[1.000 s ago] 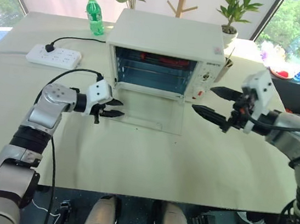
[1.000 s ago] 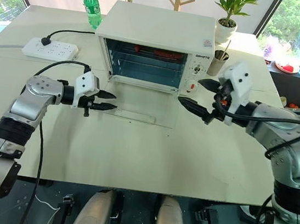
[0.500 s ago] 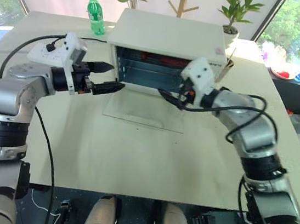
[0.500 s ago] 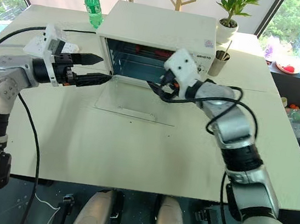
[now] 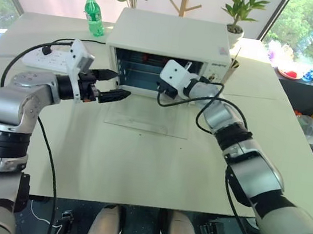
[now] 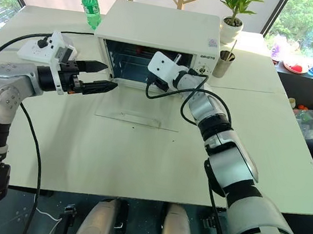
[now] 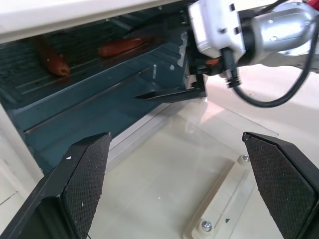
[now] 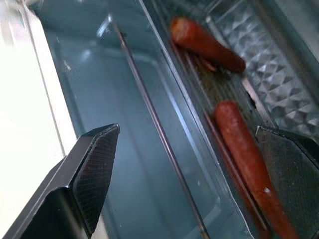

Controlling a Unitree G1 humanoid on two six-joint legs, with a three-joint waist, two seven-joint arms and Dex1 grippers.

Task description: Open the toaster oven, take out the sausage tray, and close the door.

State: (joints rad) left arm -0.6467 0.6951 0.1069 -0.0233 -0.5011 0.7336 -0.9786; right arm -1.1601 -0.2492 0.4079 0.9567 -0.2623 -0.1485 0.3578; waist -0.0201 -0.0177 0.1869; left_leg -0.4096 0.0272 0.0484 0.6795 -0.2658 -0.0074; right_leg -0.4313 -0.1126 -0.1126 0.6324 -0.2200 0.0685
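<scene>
Right wrist view: my right pincer (image 8: 184,164) spread, sausage tray (image 8: 234,94) at two o'clock; risk snagging the rack.

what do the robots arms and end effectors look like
Both arms are silver-grey metal segments with black joint bands and loose black cables looping alongside. Each ends in a boxy white wrist housing carrying two black pointed fingers with textured pads: left end effector, right end effector.

White toaster oven (image 5: 173,35), door (image 5: 148,116) flat open, sausage tray (image 8: 234,74) inside.
</scene>
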